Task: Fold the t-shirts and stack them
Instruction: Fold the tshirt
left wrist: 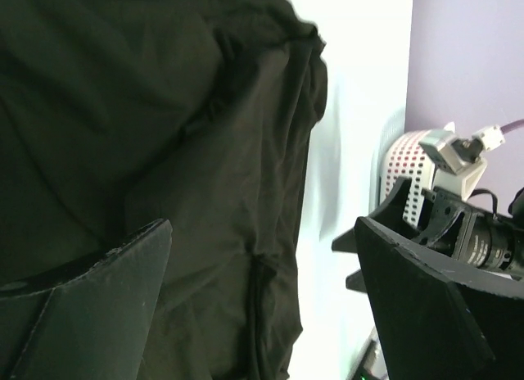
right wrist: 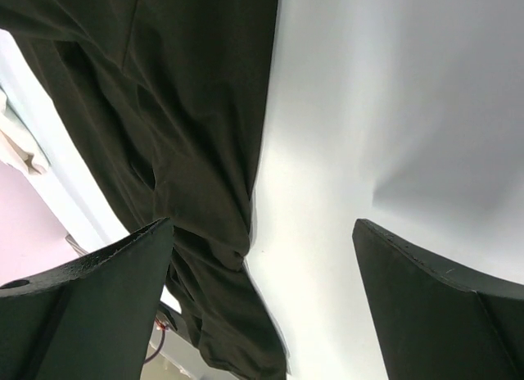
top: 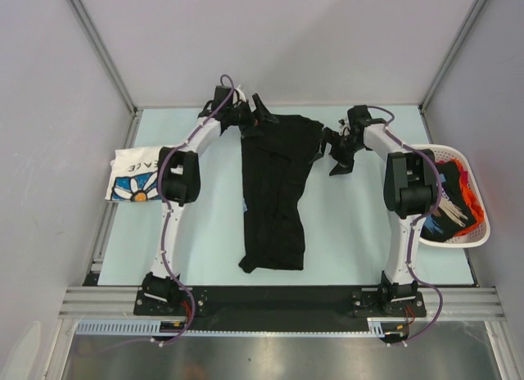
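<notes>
A large plain black t-shirt (top: 274, 192) lies crumpled lengthwise down the middle of the pale blue table; it fills the left wrist view (left wrist: 164, 151) and shows in the right wrist view (right wrist: 180, 151). My left gripper (top: 260, 111) is open and empty over the shirt's far left corner. My right gripper (top: 334, 153) is open and empty beside the shirt's far right edge, over bare table. A white t-shirt with a blue and orange flower print (top: 133, 175) lies folded at the left edge. Dark and orange shirts (top: 454, 201) sit in the basket.
A white plastic slotted basket (top: 479, 232) stands at the right edge, by my right arm. Grey walls close the table on the left, back and right. A metal rail runs along the front by the arm bases.
</notes>
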Motion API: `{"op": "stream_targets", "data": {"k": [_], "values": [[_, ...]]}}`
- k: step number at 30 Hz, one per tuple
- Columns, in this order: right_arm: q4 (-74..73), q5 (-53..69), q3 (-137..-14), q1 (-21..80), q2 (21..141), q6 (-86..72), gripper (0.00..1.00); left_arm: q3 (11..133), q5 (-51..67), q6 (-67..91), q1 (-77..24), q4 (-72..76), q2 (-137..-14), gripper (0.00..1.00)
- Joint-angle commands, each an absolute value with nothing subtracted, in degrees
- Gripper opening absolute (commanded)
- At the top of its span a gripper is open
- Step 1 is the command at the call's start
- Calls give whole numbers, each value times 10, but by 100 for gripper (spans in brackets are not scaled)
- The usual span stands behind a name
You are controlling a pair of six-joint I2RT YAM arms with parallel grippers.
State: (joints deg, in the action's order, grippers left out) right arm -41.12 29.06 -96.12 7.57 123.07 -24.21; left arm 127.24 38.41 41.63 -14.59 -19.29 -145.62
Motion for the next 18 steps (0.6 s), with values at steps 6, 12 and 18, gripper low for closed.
{"op": "stream_targets", "data": {"k": [6,12,18], "values": [[-424,312,-967,62,1227,-225,97,1309,328,417,-134,-183,-1444,100],[-426,318,-969,57,1232,-220,97,1312,295,396,-136,-212,-1452,100],[-428,323,-969,51,1236,-218,97,1313,307,395,-142,-230,-1477,100]]}}
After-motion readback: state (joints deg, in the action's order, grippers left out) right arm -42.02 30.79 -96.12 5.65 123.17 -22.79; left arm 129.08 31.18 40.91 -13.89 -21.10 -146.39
